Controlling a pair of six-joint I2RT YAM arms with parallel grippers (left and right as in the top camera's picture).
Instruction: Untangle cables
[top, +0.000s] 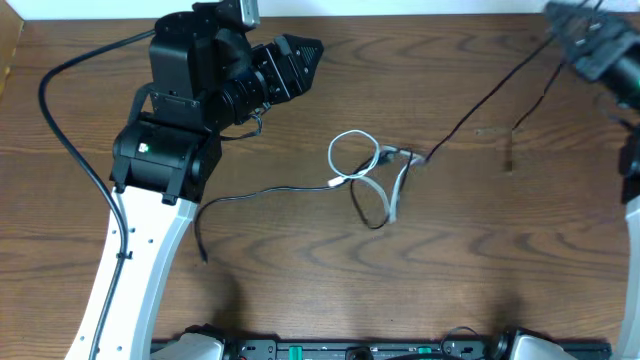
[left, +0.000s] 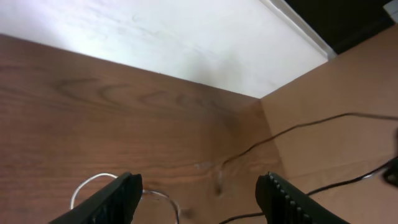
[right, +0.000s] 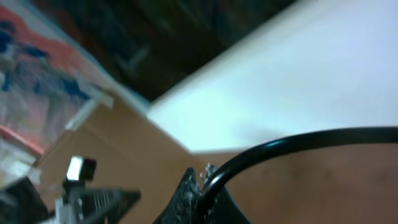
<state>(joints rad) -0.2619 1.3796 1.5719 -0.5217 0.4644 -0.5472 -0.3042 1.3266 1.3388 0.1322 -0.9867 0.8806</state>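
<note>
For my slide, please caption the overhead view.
Right gripper holds black cable, tangled with white cable; left gripper open.

Me on remote: L arm rises from the near edge, wrist bent inward, L gripper aimed right, jaws apart, nothing between fingers. R arm sits at far-right edge, blurred overhead. R gripper is up high, jaws pinched tight on black cord.
</note>
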